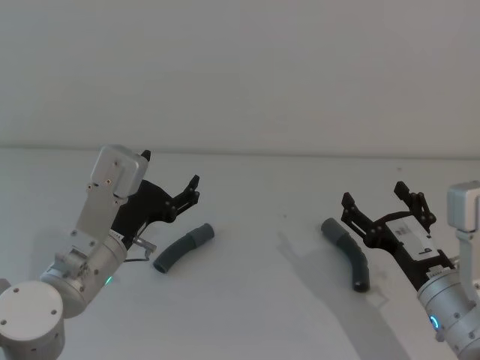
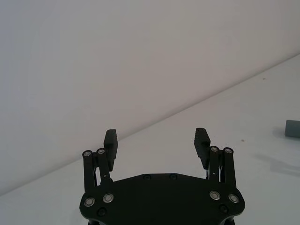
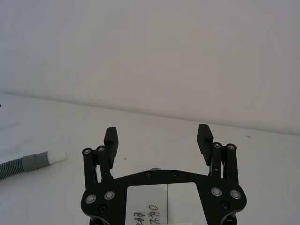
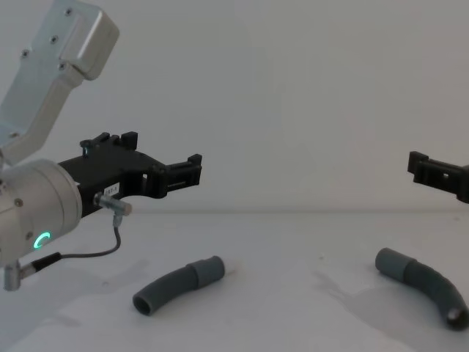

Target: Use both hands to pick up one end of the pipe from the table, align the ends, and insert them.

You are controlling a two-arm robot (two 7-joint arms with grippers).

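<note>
Two curved dark-grey pipe pieces lie apart on the white table [image 1: 247, 300]. The left piece [image 1: 184, 248] [image 4: 179, 284] has a collared end with a whitish plug tip [image 3: 57, 156] facing the middle. The right piece [image 1: 346, 251] [image 4: 425, 284] turns its plain collared end [image 2: 293, 128] toward the middle. My left gripper [image 1: 171, 171] [image 2: 156, 137] hovers open and empty above and behind the left piece. Just beyond the right piece, my right gripper [image 1: 375, 195] [image 3: 157, 134] is held open and empty above the table; one of its fingers [image 4: 438, 174] enters from the chest view's right edge.
A pale wall [image 1: 240, 75] rises behind the table's far edge. A thin cable [image 4: 88, 254] loops down from the left wrist near the left piece. Bare table surface lies between the two pieces.
</note>
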